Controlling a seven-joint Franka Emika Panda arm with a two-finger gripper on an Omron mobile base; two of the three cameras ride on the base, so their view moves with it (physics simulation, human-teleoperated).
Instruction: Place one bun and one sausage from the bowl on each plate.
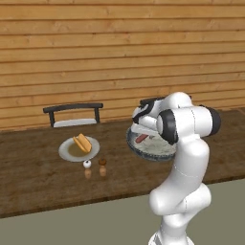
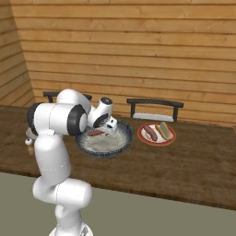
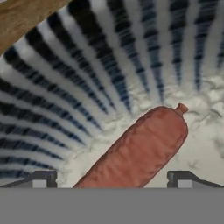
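The gripper point(image 3: 112, 179) hangs low inside the bowl point(image 2: 120, 144), its fingers spread wide on either side of the last sausage point(image 3: 140, 151), not yet closed on it. That sausage lies on the bowl's pale floor near the striped wall. Left of the bowl, a grey-white plate point(image 1: 64, 152) carries a bun point(image 1: 82, 142) but no sausage that I can see. Farther right, a red-rimmed plate point(image 2: 171, 137) already has both sausage and bun. So, by my judgement, one sausage transfer remains.
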